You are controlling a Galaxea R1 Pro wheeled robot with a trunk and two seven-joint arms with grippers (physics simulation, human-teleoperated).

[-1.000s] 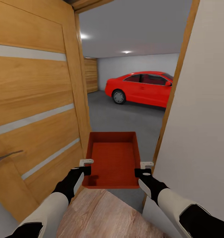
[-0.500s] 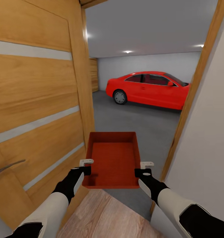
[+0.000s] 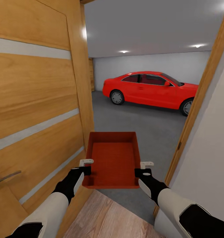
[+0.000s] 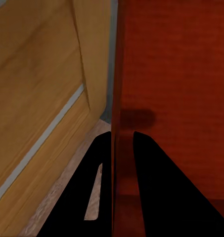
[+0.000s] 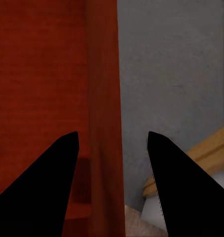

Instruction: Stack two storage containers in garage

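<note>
Gripping container wall, left hand

One storage container, an orange-red rectangular open-topped box with plain flat walls and a finely ribbed inner bottom, hangs level in the air at a doorway, its long axis pointing ahead into the garage. It is empty. The left gripper clamps its left side wall, one finger inside and one outside; the right gripper straddles the right side wall with its fingers spread apart from it. Beneath the box's far half lies the garage floor, rough dark grey concrete; its near edge hangs over light wood planks.
</note>
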